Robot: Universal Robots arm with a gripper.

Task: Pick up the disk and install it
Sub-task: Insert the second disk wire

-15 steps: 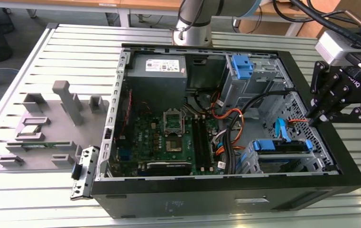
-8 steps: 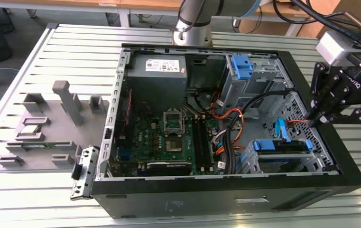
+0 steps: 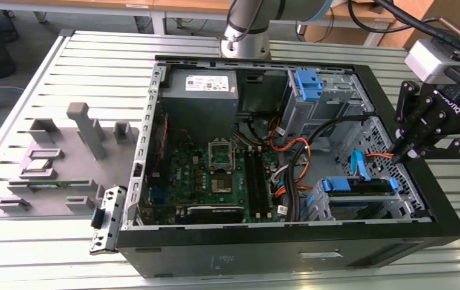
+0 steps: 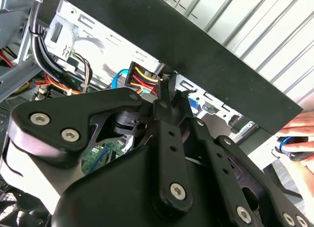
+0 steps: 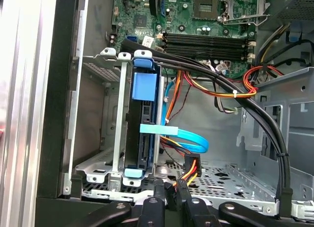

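Reading the layout: disk seated on edge in its cage, claw above the case's edge.
Disk (image 5: 142,124): upright in the drive cage (image 5: 115,114) at the case's corner, blue rails at its ends.
Claw (image 3: 411,154): fingers pinched narrow, holding the orange-yellow power cable.
Relation: disk lies inward of the claw, toward the exterior view's left.
Long axis: running away from the claw toward the motherboard (image 5: 196,15).

Camera setup: one view from high up, two riding on my wrist

The exterior view looks down at an angle on the whole open computer case (image 3: 294,151) and slotted table (image 3: 92,66), from fairly far back. My first wrist view sits close in, peering past my gripper (image 5: 169,190) into the drive cage (image 5: 140,119) and motherboard (image 5: 206,15). The second wrist view looks across my gripper (image 4: 167,92) at the case wall (image 4: 196,45). Both wrist views share the orange-yellow power cables (image 5: 192,169).
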